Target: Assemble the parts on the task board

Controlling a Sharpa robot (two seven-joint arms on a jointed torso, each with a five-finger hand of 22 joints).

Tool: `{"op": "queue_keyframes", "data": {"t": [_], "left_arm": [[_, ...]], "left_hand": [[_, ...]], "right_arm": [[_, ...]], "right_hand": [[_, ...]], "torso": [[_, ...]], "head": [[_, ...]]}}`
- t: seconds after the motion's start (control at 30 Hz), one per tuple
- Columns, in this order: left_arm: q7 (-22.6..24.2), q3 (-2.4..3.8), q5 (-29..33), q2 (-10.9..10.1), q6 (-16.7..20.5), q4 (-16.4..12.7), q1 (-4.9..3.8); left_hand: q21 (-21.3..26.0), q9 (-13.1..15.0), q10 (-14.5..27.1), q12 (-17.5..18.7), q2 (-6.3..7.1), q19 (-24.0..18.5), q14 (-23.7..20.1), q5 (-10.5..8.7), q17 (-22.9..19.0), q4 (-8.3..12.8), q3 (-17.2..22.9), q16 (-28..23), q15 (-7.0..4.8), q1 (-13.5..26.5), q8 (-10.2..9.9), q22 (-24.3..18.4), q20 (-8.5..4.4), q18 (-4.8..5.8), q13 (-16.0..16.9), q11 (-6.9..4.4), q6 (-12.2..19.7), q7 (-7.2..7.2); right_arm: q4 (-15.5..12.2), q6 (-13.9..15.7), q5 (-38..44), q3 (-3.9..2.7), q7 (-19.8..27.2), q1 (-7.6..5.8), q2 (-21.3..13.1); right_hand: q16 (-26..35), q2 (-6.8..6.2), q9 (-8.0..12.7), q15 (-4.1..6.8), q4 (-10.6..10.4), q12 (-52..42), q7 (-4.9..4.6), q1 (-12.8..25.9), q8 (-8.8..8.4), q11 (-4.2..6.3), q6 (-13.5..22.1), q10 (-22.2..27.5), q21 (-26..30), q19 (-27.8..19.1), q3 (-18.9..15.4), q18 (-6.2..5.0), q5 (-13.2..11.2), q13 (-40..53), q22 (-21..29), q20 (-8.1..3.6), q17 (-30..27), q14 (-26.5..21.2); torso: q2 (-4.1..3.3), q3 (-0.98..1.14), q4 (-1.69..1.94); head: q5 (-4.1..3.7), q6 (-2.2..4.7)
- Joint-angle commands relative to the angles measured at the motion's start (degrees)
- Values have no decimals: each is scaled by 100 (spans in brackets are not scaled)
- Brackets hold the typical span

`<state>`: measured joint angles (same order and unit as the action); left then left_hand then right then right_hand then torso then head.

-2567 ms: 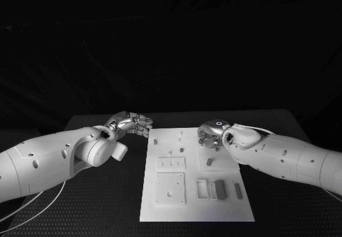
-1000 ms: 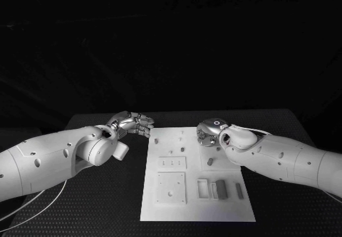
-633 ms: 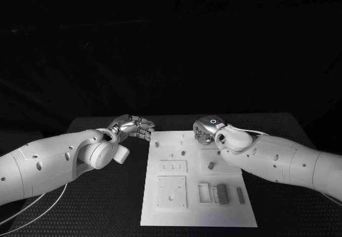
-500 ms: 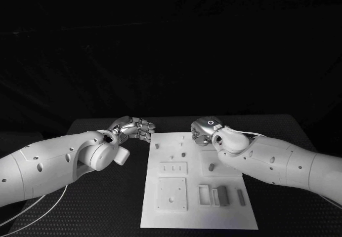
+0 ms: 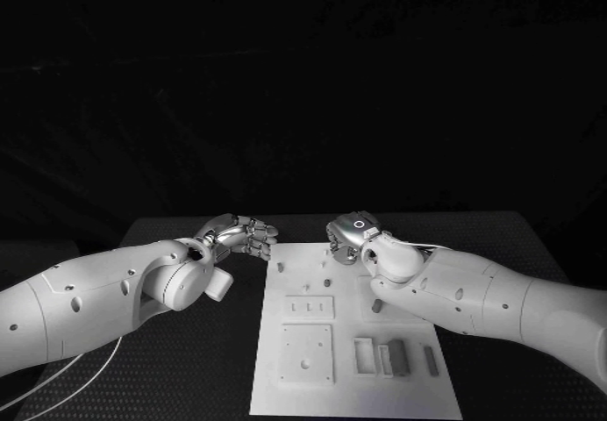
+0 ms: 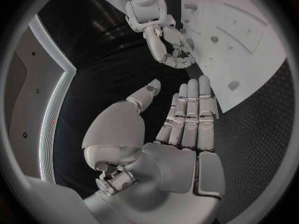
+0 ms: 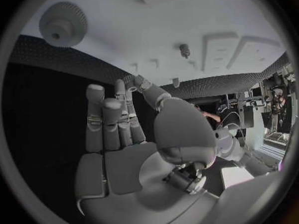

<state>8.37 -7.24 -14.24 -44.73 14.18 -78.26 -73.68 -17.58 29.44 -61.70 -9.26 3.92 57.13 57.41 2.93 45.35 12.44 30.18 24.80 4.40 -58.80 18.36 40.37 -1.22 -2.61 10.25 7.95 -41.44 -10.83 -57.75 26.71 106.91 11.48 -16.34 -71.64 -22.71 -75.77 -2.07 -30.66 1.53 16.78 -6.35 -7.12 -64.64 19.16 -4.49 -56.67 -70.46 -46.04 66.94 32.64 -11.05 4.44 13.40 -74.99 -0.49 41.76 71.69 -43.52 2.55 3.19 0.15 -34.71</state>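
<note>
Both the left hand (image 6: 181, 134) and right hand (image 7: 118, 149) are empty, left fingers extended, right fingers curled (wrist views), over the task board (image 5: 348, 377).

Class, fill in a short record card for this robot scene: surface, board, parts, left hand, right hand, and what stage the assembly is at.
Surface: black table
Board: white task board, lying flat mid-table
Parts: small grey pieces in the board's near right slots; a gear lies on the board
Left hand: left hand beside the board's far left corner, holding nothing, fingers straight and together
Right hand: right hand over the board's far edge, holding nothing
Stage: no part is held in either hand
</note>
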Motion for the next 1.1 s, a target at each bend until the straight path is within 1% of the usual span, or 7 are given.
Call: {"op": "queue_keyframes", "data": {"t": [0.03, 0.13, 0.2, 0.43, 0.63, 0.9, 1.1], "left_arm": [[34, 6, 7, 20, -47, 5, -8], [34, 7, 7, 36, -55, 17, -8], [34, 7, 6, 43, -54, 23, -9], [31, 8, 5, 52, -57, 26, -13], [30, 8, 0, 55, -57, 22, -19], [27, 8, -2, 55, -61, 22, -28], [23, 8, -2, 67, -62, 14, -49]], "left_hand": [[21, -9, 8, 28, 49, -49, -29, -11, 7, -23, -7, -23, 11, -13, -21, 6, 3, -81, 8, 51, 45, -199], [21, -9, 7, 29, 50, -50, -29, -11, 9, -24, -8, -25, 11, -12, -22, 7, 4, -81, 9, 52, 46, -199], [21, -9, 7, 31, 49, -50, -29, -11, 11, -24, -8, -26, 12, -12, -22, 7, 4, -81, 10, 52, 46, -200], [22, -9, 7, 34, 49, -51, -28, -11, 16, -25, -9, -30, 12, -12, -23, 9, 4, -81, 11, 52, 47, -200], [23, -9, 7, 36, 48, -51, -28, -11, 19, -26, -10, -33, 12, -11, -23, 11, 4, -81, 12, 52, 48, -201], [23, -8, 6, 40, 49, -52, -27, -11, 24, -27, -11, -37, 12, -11, -24, 13, 5, -81, 14, 52, 49, -201], [24, -8, 5, 41, 49, -53, -27, -11, 27, -28, -11, -40, 13, -11, -24, 14, 5, -81, 15, 52, 49, -201]], "right_arm": [[37, 104, 197, 25, -75, 10, 63], [50, 69, 185, 42, -52, 32, 98], [68, 69, 184, 49, -51, 59, 126], [93, 92, 173, 52, -45, 85, 168], [135, 107, 168, 52, -46, 85, 206], [160, 120, 169, 51, -46, 85, 235], [248, 95, 129, 51, -15, 86, 303]], "right_hand": [[-39, -59, 2, 33, -8, -19, 49, 0, 30, -2, -94, -50, -36, 39, -26, -395, 16, 4, -115, -18, 6, 17], [-39, -61, 3, 34, -9, -18, 49, 1, 29, -2, -95, -50, -36, 40, -26, -395, 16, 4, -115, -18, 7, 18], [-39, -63, 3, 34, -9, -17, 49, 2, 28, -2, -95, -50, -36, 40, -25, -395, 16, 4, -115, -18, 7, 18], [-38, -68, 5, 34, -8, -13, 48, 2, 23, -2, -93, -49, -36, 41, -23, -395, 17, 2, -113, -19, 7, 17], [-36, -70, 6, 34, -8, -10, 47, 1, 20, -2, -91, -49, -35, 41, -19, -395, 17, 1, -112, -19, 7, 17], [-35, -70, 7, 34, -7, -7, 47, -3, 16, -2, -91, -49, -34, 41, -14, -395, 18, -1, -111, -20, 7, 16], [-34, -69, 8, 34, -7, -5, 46, -4, 15, -2, -91, -49, -34, 41, -11, -395, 18, -1, -111, -20, 7, 16]], "torso": [[-3, -5, 3], [-4, -8, 7], [-2, -6, 0], [-2, 1, -15], [-7, 0, -3], [-5, 2, -14], [-12, 0, -9]], "head": [[0, 18], [-5, 18], [-2, 14], [39, -13], [45, -8], [73, -22], [55, -45]]}}
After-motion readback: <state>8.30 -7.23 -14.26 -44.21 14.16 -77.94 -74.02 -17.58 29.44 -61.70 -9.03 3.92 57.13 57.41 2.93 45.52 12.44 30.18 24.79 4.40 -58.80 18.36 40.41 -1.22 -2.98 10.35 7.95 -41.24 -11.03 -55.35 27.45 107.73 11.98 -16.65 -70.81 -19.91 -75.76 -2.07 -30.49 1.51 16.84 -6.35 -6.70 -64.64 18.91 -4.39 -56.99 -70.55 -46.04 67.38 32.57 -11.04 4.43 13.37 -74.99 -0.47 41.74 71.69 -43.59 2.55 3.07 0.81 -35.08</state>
